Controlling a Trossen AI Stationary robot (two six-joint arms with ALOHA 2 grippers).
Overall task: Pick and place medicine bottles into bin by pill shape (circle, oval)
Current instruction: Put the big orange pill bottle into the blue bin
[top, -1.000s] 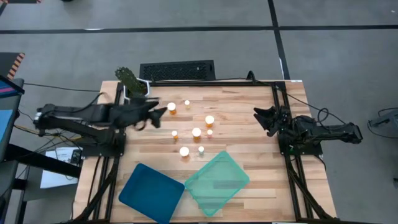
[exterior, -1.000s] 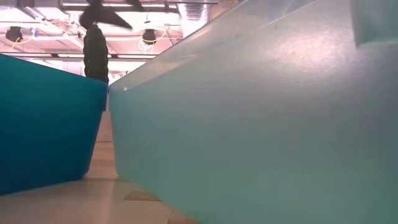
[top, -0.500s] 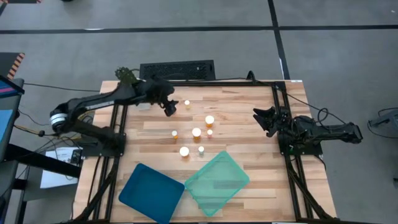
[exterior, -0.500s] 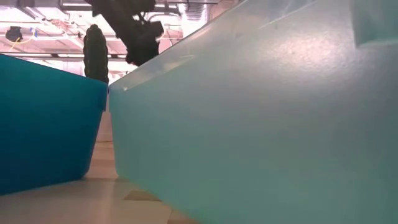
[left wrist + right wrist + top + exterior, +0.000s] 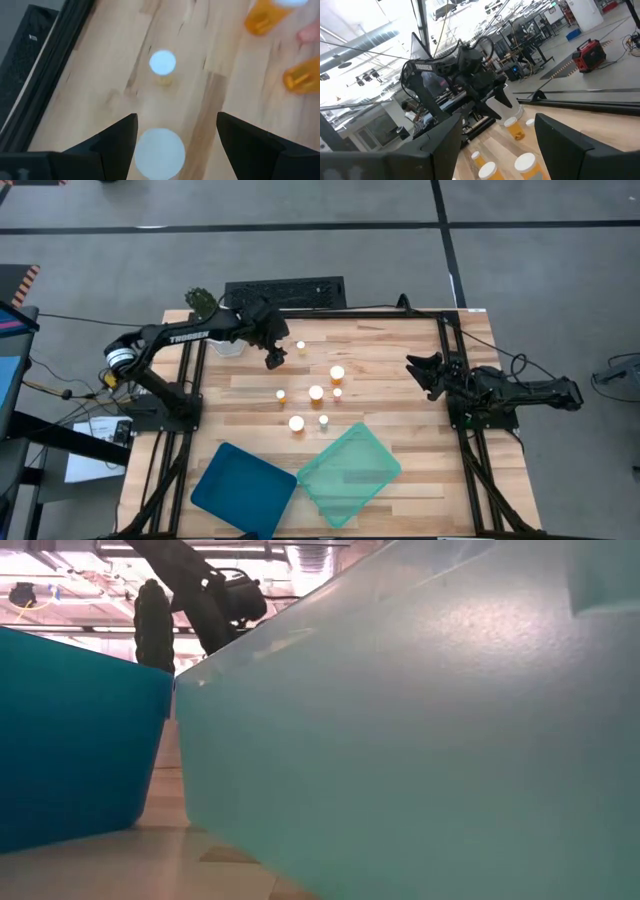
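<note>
Left gripper (image 5: 273, 360): fingers spread, hanging above a white-capped bottle (image 5: 159, 152) at the far left of the table (image 5: 400, 380); nothing pinched.
Right gripper (image 5: 418, 370): fingers spread, empty, waiting at the table's right edge.
Bottles: scattered upright mid-table, one (image 5: 300, 346) just beyond the left gripper, others (image 5: 316, 392) nearer the trays.
Trays: blue tray (image 5: 243, 490) and teal tray (image 5: 348, 473) side by side at the near edge.

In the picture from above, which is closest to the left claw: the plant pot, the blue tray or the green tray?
From the left gripper:
1. Plant pot, beside it at the table's back edge.
2. Blue tray, front left.
3. Green tray, front middle; nearly tied with the blue one.
</note>
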